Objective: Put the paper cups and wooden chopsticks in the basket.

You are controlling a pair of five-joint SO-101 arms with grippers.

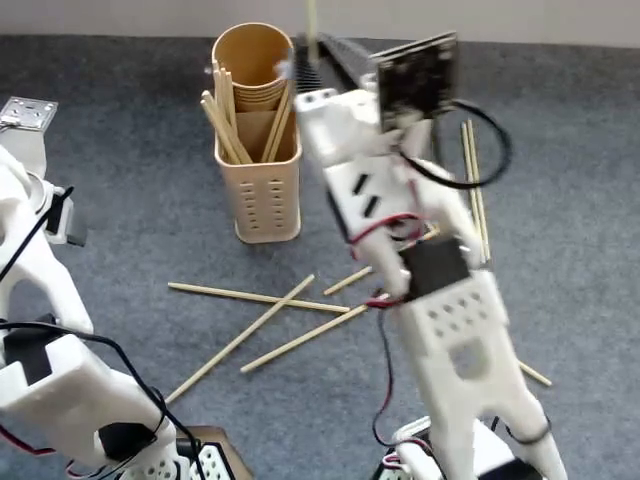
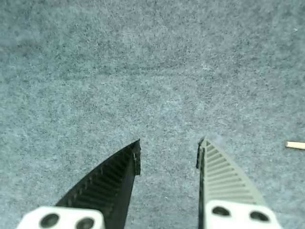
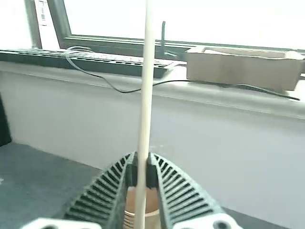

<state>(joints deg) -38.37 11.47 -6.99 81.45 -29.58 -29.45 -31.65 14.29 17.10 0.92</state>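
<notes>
One wooden chopstick (image 3: pixel 145 86) stands upright in the right gripper (image 3: pixel 142 162), whose ribbed jaws are clenched on its lower part, so that its long axis runs vertically, in line with the sticks already leaning in the basket (image 1: pixel 262 200). The gripper is poised above the basket's mouth, at the edge nearer the right arm, and the stacked paper cups (image 1: pixel 250 60) lie directly beneath the jaws. Whether the stick's lower end is over the top cup or over the gap beside it cannot be told. The coming move appears to be a straight descent and release. The left gripper (image 2: pixel 169 152), jaws parted and holding nothing, hangs over bare carpet well apart from the basket. Several loose chopsticks (image 1: pixel 255 296) lie flat on the carpet in front of the basket, between the two arms.
</notes>
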